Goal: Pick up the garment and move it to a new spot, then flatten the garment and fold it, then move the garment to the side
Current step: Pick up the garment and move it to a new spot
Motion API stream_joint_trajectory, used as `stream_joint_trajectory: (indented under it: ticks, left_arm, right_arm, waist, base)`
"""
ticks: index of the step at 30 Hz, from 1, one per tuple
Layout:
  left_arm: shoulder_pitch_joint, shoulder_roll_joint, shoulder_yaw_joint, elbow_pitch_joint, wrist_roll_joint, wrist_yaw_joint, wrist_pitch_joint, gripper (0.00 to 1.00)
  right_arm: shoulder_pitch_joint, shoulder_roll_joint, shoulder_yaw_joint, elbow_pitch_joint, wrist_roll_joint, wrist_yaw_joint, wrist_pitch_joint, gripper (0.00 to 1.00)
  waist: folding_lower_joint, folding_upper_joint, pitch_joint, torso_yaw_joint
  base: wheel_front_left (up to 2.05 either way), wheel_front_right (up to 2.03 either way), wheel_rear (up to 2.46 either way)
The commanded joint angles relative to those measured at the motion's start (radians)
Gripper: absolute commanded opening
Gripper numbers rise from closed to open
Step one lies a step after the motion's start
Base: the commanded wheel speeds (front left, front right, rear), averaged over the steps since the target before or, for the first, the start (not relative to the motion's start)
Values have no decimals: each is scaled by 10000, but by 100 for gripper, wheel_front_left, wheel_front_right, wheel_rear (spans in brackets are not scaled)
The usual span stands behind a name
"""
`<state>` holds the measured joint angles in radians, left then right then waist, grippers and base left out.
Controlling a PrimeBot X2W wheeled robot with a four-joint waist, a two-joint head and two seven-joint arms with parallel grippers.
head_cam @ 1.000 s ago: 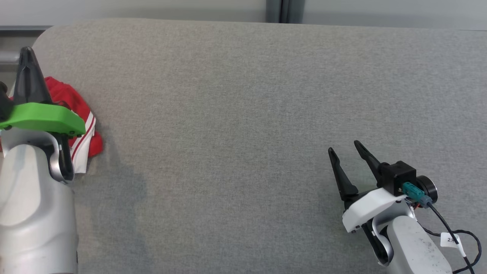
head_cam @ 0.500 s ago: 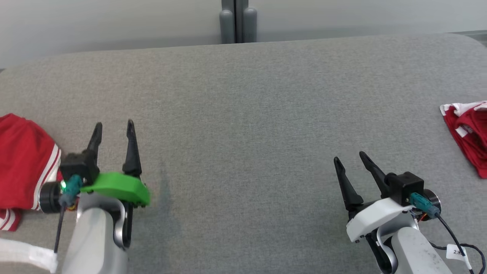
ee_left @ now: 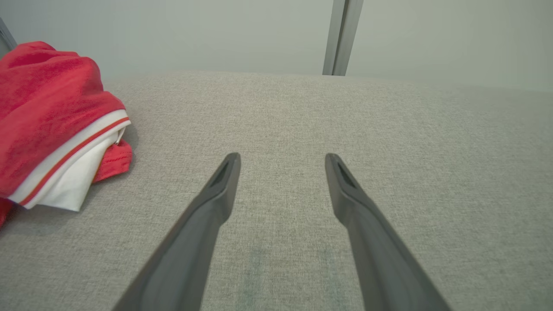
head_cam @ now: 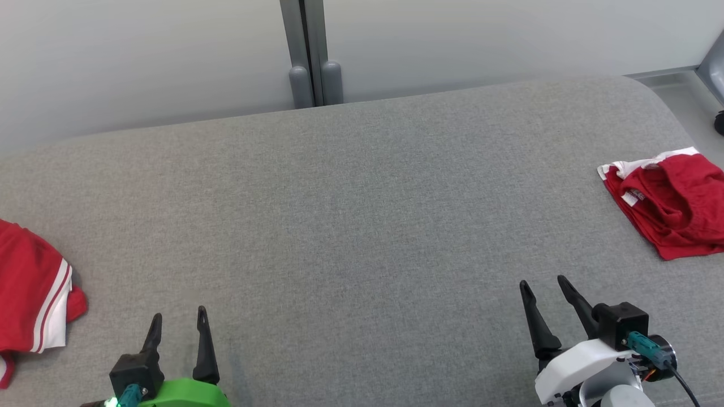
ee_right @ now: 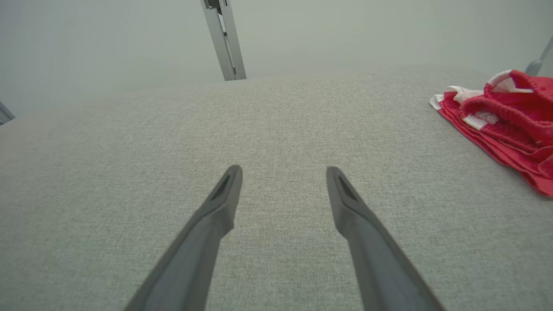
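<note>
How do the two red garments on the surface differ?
The left garment is a rounded bundle showing a broad white band with a red stripe; the right garment lies flatter, with rumpled folds and thin white trim. Both are red and white, loose on the grey surface.

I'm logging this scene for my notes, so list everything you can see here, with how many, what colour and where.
Padded surface: one, grey fabric, lying under everything.
Left garment: one, red with white stripes, bundled at the surface's left edge.
Right garment: one, red with white trim, crumpled at the far right.
Post: one, grey, upright against the wall behind the surface.
Wall: one, pale grey, at the back.
Left claw: one, dark fingers on a green mount, open and empty, lower left.
Right claw: one, dark fingers on a white mount, open and empty, lower right.
</note>
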<state>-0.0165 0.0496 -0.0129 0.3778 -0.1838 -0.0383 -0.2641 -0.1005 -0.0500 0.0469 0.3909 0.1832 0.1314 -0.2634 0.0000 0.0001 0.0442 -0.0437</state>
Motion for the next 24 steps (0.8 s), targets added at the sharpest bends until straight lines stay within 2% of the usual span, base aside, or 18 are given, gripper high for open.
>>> stream_joint_trajectory:
  ticks: [1,7,12,16,24]
  left_arm:
    - [200,31,-76,-121,-92,95,-1,100]
    - [303,32,-318,-214,-197,257,-1,100]
    - [22,31,-354,-176,-257,365,-1,100]
    - [-89,35,-365,-18,-330,416,-1,100]
    - [224,33,-127,231,-423,553,-1,100]
  right_arm:
    - [123,-30,-46,-4,-85,-16,-15,100]
    - [39,-33,-42,14,-27,-16,-15,100]
    - [-71,-33,52,43,-11,-16,-17,100]
    - [-93,-28,87,63,-12,-16,-15,100]
    - [-205,-34,555,215,174,-16,-15,100]
  waist:
    - [0,-1,-158,12]
    - [0,-1,-144,214]
    - [0,-1,-5,646]
    - [0,-1,107,1383]
    - [0,-1,128,3360]
  base:
    - [0,0,0]
    - [0,0,0]
    - [0,0,0]
    - [0,0,0]
    - [0,0,0]
